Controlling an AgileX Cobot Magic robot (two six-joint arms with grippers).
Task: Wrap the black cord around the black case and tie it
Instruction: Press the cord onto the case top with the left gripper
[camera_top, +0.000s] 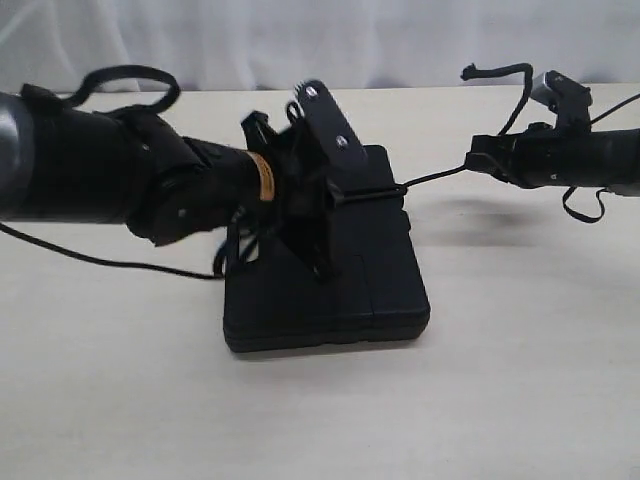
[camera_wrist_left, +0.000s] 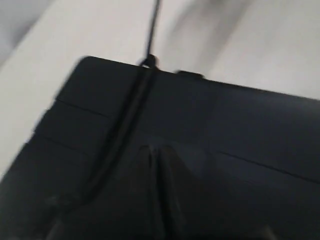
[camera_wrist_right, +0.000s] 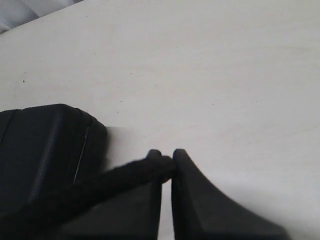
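No text, brand, number or sign can be read in any of the views. The only mark that looks like a label is a small orange-yellow band (camera_top: 265, 178) around the wrist of the left arm (camera_top: 100, 160), behind the jaws of the left gripper (camera_wrist_left: 156, 152). Any print on it is too small and blurred to make out.

Wide exterior — wrist views close on black case (camera_top: 330, 295)
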